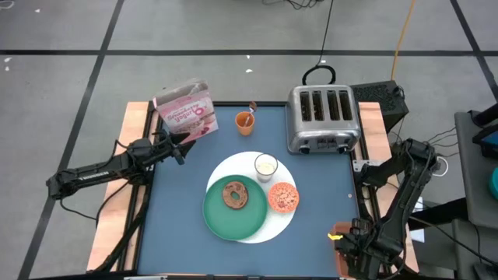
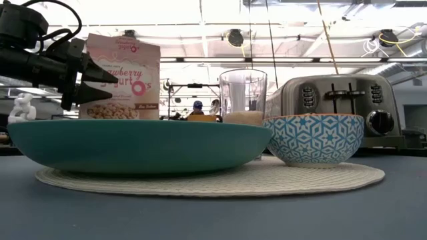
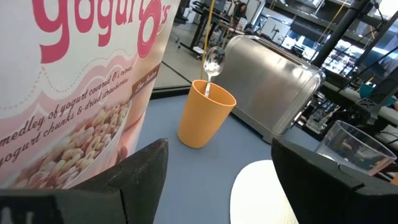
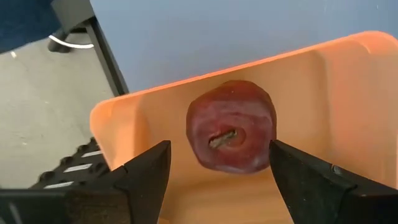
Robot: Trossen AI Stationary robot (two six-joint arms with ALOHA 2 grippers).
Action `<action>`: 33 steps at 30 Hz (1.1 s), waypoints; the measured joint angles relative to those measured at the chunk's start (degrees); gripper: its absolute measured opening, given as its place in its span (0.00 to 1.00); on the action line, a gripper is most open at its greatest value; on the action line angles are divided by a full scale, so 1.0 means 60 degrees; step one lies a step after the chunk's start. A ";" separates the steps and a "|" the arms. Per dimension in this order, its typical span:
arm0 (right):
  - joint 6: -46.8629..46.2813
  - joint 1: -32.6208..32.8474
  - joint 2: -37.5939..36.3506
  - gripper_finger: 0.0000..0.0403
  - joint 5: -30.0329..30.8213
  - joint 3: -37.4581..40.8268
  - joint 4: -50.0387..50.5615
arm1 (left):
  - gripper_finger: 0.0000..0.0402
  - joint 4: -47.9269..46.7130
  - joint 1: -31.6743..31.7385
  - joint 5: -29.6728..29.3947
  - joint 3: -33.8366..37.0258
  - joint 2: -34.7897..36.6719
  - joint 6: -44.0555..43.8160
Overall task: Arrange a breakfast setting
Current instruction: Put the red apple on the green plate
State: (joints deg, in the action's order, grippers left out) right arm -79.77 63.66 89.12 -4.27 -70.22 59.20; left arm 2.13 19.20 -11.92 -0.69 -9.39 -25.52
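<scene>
The apple (image 4: 231, 126) lies in an orange tray (image 4: 311, 87) on the counter's right front corner, stem end up. The right claw (image 4: 217, 180) hovers wide and empty, one finger on each side. It looks firm, smooth and prone to roll; grip across its middle. The left claw (image 3: 214, 177) waits wide beside the cereal box (image 3: 74, 93).

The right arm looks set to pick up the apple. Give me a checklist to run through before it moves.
1. Right hand open: ok, fingers spread either side of the apple.
2. Apple free to lift: ok, it sits alone in an orange tray.
3. Fingers touching the apple: cannot tell.
4. Drop spot on the mat: cannot tell; the plate, glass and bowl take up most of it.
5. Left hand out of the way: ok, open by the cereal box.
6. Spoon: ok, standing in the orange cup.
</scene>
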 joint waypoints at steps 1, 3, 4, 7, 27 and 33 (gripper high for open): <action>0.0078 0.0000 0.0081 0.66 0.0014 0.0000 0.0000 | 0.71 -0.0002 -0.0001 0.0001 0.0000 0.0001 0.0000; 0.0303 -0.0004 0.0241 0.66 0.0003 0.0000 0.0021 | 0.71 -0.0004 0.0000 0.0004 0.0000 0.0000 0.0003; 0.0369 -0.0004 0.0318 0.66 -0.0005 0.0000 0.0052 | 0.71 0.0000 -0.0003 0.0000 0.0000 0.0000 0.0000; 0.0418 -0.0004 0.0573 0.66 -0.0015 0.0000 0.0165 | 0.71 0.0000 -0.0003 0.0002 0.0004 0.0002 0.0000; 0.0442 -0.0007 0.0798 0.66 -0.0099 0.0000 0.0102 | 0.71 0.0000 0.0000 0.0004 0.0004 0.0000 -0.0044; 0.0327 -0.0011 0.0798 0.66 -0.0084 0.0000 0.0000 | 0.71 0.0000 -0.0001 0.0004 0.0004 0.0000 -0.0044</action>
State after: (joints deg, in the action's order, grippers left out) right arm -77.81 63.59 93.91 -4.78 -70.22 59.20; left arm 2.13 19.19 -11.90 -0.67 -9.39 -25.78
